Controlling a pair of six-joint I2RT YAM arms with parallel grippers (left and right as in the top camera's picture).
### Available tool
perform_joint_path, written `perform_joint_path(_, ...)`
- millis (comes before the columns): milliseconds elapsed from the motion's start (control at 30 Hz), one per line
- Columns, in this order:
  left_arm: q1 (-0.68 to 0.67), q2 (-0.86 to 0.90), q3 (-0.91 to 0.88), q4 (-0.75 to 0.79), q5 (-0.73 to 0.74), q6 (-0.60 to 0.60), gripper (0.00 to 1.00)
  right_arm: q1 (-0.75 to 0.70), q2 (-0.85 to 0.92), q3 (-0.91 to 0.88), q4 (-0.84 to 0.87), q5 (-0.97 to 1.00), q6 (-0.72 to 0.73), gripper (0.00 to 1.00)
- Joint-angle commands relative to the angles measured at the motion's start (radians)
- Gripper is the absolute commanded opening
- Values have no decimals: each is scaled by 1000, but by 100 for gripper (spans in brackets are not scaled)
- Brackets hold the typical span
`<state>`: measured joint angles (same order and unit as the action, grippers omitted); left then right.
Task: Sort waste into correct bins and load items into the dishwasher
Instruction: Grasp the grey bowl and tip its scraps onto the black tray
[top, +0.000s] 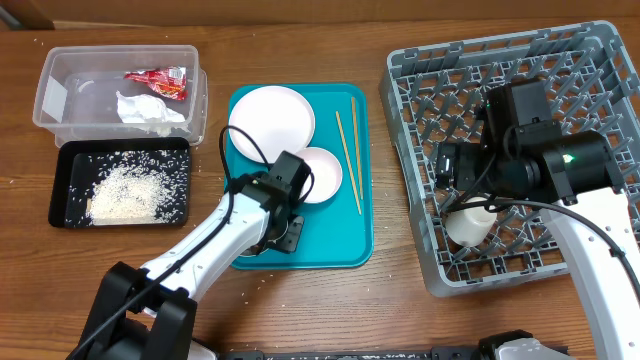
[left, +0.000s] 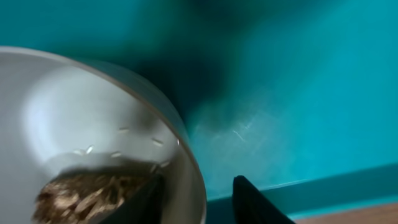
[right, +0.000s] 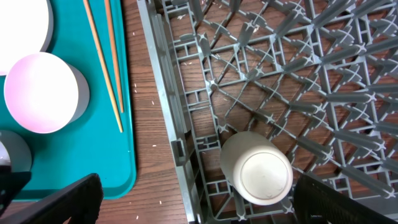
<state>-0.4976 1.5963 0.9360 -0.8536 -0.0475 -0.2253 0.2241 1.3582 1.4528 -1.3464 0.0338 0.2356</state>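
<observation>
On the teal tray (top: 345, 235), my left gripper (top: 283, 232) is down over a small white bowl (left: 93, 124) that holds rice crumbs and a brown lump (left: 87, 196). The left gripper (left: 199, 202) straddles the bowl's rim, one finger inside and one outside with a gap, and it is closing. My right gripper (right: 199, 205) stands wide open above an upturned white cup (right: 258, 168) in the grey dish rack (top: 600, 60). A white plate (top: 270, 120) and a second bowl (top: 320, 172) lie on the tray. The clear tub (top: 60, 95) holds the red wrapper (top: 158, 80) and the napkin (top: 148, 110). The black tray (top: 70, 160) holds rice (top: 125, 190).
Two wooden chopsticks (top: 350, 150) lie along the teal tray's right side. Stray rice grains dot the wooden table (top: 400, 300) round the trays. The rack's upright pegs (right: 280, 62) stand close around the cup (top: 470, 225).
</observation>
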Motion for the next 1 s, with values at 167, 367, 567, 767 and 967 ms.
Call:
perform_joint_path(167, -7, -6, -84, 78, 14, 23, 4, 4, 2, -1, 6, 10, -5, 100)
perform_joint_path(367, -5, -8, 4, 16, 22, 8, 4, 4, 2, -1, 5, 11, -5, 100)
perform_joint_path(567, 76, -9, 265, -227, 72, 3, 4, 4, 2, -1, 6, 11, -5, 100)
perform_joint_path(767, 284, -9, 483, -389, 309, 186, 4, 4, 2, -1, 6, 10, -8, 100)
perform_joint_path(967, 597, -6, 482, -399, 558, 372, 4, 4, 2, -1, 6, 10, -8, 100)
